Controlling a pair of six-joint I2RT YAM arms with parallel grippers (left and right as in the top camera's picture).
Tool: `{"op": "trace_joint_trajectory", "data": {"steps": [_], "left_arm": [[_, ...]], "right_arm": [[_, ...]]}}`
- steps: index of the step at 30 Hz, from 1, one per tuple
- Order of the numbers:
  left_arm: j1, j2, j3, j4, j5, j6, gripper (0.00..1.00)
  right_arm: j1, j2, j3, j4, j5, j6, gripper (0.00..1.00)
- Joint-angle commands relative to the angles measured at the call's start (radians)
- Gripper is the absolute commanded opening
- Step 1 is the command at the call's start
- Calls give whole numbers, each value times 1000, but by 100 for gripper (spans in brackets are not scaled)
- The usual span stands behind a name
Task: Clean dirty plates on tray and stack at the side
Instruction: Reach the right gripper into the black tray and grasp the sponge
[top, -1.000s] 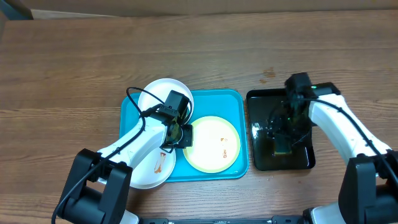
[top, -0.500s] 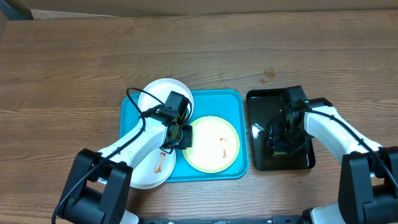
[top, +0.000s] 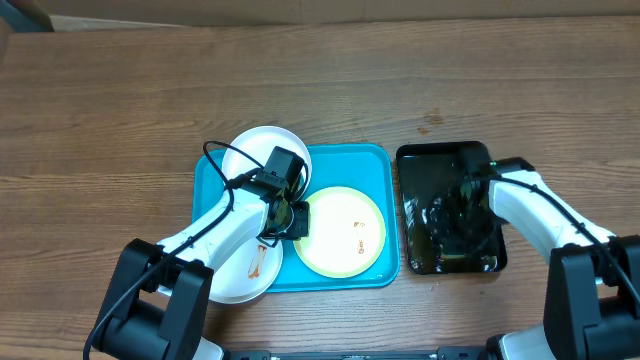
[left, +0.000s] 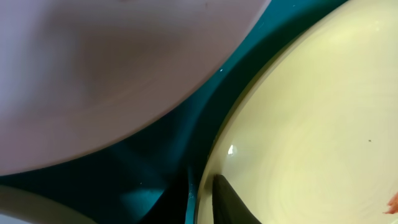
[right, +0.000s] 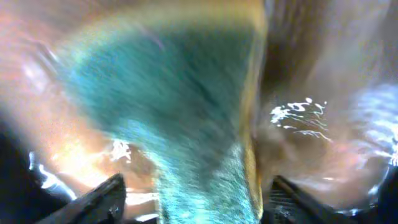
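The right tool (top: 458, 212) has sunk into the black tray (top: 415, 158), spread astride the sponge (right: 205, 124), grip uncertain. The left tool (top: 290, 216) stays straddling the rim of the yellow-green plate (top: 345, 235), clamping unclear. That plate lies unwiped by the turquoise tray's (top: 372, 158) right edge.

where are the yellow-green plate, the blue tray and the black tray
yellow-green plate (top: 335, 240), overhead view, bare centre
blue tray (top: 350, 165), overhead view, bare upper-right floor
black tray (top: 425, 170), overhead view, upper-left floor

Table (top: 120, 110): brown wood grain, under and around my jaws.
Stain (top: 432, 118): dark, on the wood beyond my right jaws.
Far edge: tan strip (top: 300, 9).
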Motion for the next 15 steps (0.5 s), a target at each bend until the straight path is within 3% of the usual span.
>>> {"op": "trace_joint_trajectory", "data": {"steps": [1,12,13,14,15], "left_arm": [[-5,2,-13,0,-18,-6,18],[-5,2,-13,1,-18,1,18],[-5,2,-13,1,-18,1,18],[-5,2,-13,1,-18,1,17],[-5,2,-13,1,-18,1,17]], "right_arm": [[-3,-3,66,43,-3,-31,84],[-2,-3,-15,181,42,-30,84],[-2,-3,-29,211,43,-30,81],[-2,-3,-35,233,42,-30,70],[-2,-3,-35,245,42,-30,48]]}}
